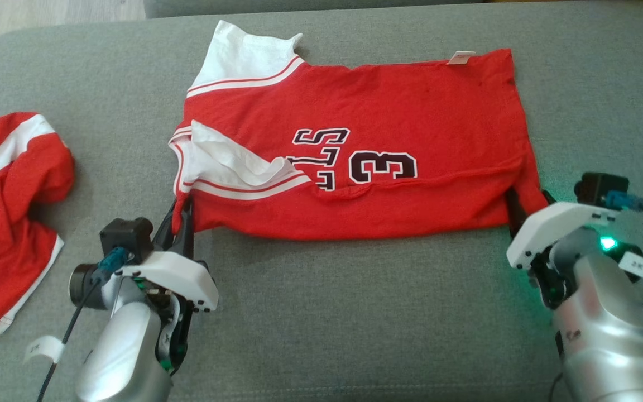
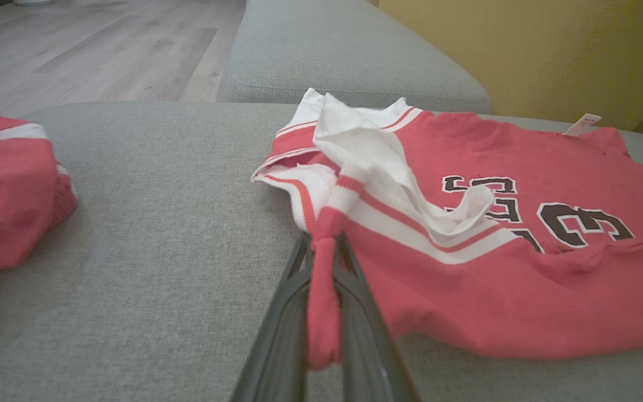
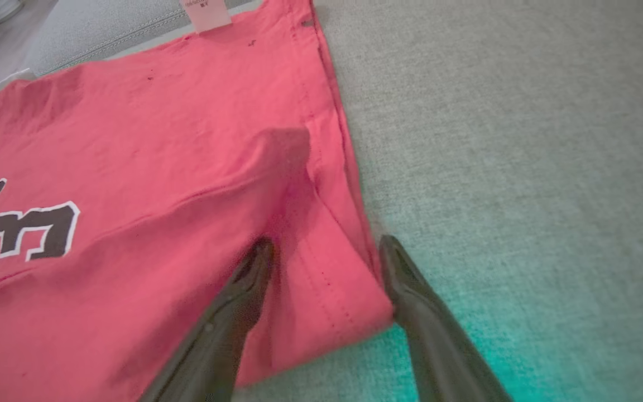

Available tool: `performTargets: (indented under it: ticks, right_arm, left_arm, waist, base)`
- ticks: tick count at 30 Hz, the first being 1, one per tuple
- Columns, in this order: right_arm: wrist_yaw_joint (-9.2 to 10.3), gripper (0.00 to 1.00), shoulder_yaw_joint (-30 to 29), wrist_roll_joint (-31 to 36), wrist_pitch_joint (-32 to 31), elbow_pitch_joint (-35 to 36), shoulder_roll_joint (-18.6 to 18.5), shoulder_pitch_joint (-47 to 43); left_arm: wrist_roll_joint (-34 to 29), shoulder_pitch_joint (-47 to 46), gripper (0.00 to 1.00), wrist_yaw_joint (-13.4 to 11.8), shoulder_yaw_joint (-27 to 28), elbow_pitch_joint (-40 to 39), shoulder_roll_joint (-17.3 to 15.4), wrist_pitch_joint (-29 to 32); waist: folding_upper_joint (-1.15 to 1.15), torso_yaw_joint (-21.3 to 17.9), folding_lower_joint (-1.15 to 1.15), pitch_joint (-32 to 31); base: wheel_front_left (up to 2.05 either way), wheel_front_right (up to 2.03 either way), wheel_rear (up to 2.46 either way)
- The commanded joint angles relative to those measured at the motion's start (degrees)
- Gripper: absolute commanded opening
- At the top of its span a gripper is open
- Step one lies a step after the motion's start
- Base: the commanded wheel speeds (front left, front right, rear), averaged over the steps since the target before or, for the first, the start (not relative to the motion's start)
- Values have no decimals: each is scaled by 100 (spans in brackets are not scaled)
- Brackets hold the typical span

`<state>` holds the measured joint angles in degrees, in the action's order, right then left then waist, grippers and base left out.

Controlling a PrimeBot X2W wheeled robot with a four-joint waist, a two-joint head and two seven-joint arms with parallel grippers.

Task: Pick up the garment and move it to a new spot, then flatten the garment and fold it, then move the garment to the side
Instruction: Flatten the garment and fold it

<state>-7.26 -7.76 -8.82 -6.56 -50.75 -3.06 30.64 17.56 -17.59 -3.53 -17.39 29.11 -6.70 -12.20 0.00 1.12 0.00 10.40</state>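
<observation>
The garment point(image 1: 355, 111) is a red jersey with white striped sleeves and dark numbers, spread on the grey couch cushion point(image 1: 327, 312). My left gripper point(image 1: 182, 215) is shut on a bunched strip of red fabric at the near left edge; in the left wrist view the strip point(image 2: 321, 290) hangs between the shut fingers of that gripper point(image 2: 324, 245). My right gripper point(image 1: 529, 202) is at the near right corner. In the right wrist view it point(image 3: 326, 245) stands open, one finger point(image 3: 243, 296) on the red cloth point(image 3: 132, 139) and the other on the cushion beside the corner.
A second red and white garment point(image 1: 9, 184) lies crumpled at the cushion's left end, also in the left wrist view point(image 2: 9, 190). A white tag point(image 1: 460, 57) sticks out at the jersey's far edge. Beyond are another grey cushion point(image 2: 344, 56), a yellow backrest point(image 2: 522, 44) and wood floor point(image 2: 76, 44).
</observation>
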Motion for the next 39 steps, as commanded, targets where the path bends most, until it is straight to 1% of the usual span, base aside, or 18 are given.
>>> performTargets:
  ticks: [1,8,16,18,23,24,26,27,32,37,38,39]
  right_arm:
    - [-23,0,177,8,19,77,-11,242]
    - [-23,0,492,-259,-3,-46,-228,351]
    - [-23,0,958,-826,-275,235,-637,77]
    - [-23,0,1002,-902,-342,289,-681,16]
    - [-23,0,1197,-1259,-777,603,-874,-375]
    - [-23,0,1277,-1382,-994,763,-931,-573]
    - [-23,0,1346,-1501,-1207,953,-996,-784]
    - [-23,0,1346,-1501,-1207,953,-996,-784]
    - [-23,0,1328,-1676,-1595,1529,-1127,-1325]
    - [-23,0,1155,-1692,-1836,2066,-1063,-1795]
    - [-23,7,1094,-1670,-1842,2153,-1030,-1854]
    - [-23,47,1046,-1632,-1838,2244,-999,-1903]
  left_arm:
    - [11,-118,0,-17,224,-180,-124,-34]
    - [60,-106,0,-87,299,-67,-226,-59]
    - [142,89,0,-113,356,-15,-385,-15]
    - [152,134,0,-113,357,-14,-408,5]
    - [216,447,0,-92,340,-72,-521,160]
    - [261,614,0,-79,336,-128,-570,267]
    - [287,803,0,-48,300,-207,-633,405]
    - [287,803,0,-48,300,-207,-633,405]
    - [349,1286,0,-1,188,-538,-748,775]
    - [370,1564,1,-12,61,-768,-765,1036]
    - [365,1580,35,-28,44,-788,-758,1055]
    - [360,1584,55,-47,31,-804,-747,1064]
  waist:
    - [0,-14,0,-5]
    - [0,-119,0,-146]
    - [0,-224,0,-440]
    - [0,-232,0,-491]
    - [0,-276,0,-775]
    - [0,-297,0,-882]
    - [0,-316,0,-979]
    - [0,-316,0,-979]
    - [0,-341,0,-1092]
    - [0,-359,0,-1091]
    - [0,-366,0,-1085]
    - [0,-372,0,-1078]
  base:
    - [0,0,0]
    - [0,0,0]
    - [0,0,0]
    - [0,0,0]
    - [0,0,0]
    - [0,0,0]
    - [0,0,0]
    - [0,0,0]
    - [0,0,0]
    - [0,0,0]
    - [0,0,0]
    - [0,0,0]
